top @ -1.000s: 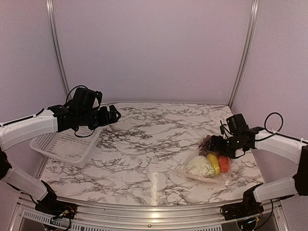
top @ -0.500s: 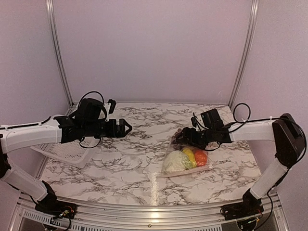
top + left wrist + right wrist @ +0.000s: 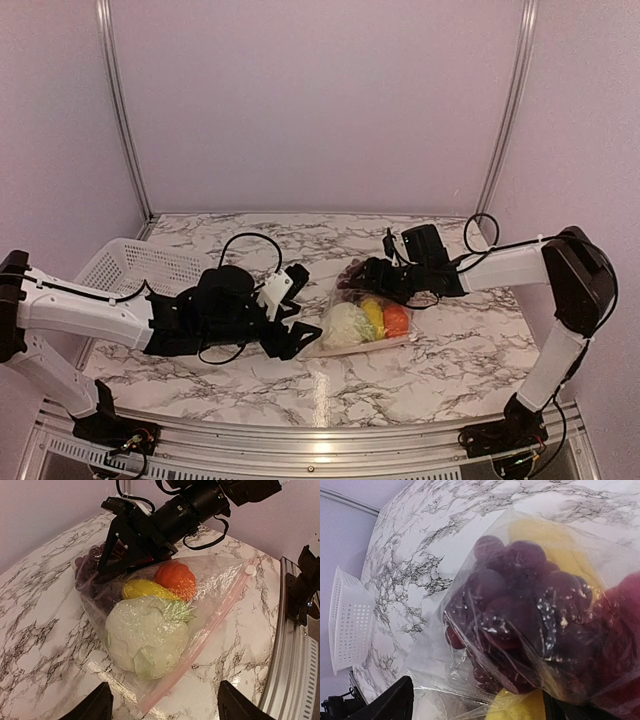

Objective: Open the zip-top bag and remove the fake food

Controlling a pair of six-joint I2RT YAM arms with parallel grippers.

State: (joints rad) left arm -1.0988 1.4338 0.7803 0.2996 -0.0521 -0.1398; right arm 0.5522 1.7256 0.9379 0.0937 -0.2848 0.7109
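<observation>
Well, on the far left sits a white mesh basket, out of play. Next along, the left end effector hovers low over the bench, jaws spread wide and holding nothing, aimed at the near corner of the zip-top bag. The bag lies a little right of the bench's middle, with the fake food all inside. A white cauliflower sits nearest the left arm, with a yellow piece and an orange piece behind it. A purple grape bunch fills the far end. The pink zip strip runs along the bag's near edge and looks sealed, as far as I can tell. To the right, the right end effector is closing on the bag's far end, plastic bunched over the grapes between its fingers. I'd say this is the first step: getting a second grip before opening. The next move calls for the left arm to pinch one lip by the zip strip, not the cauliflower, so the seal can be pulled apart.
</observation>
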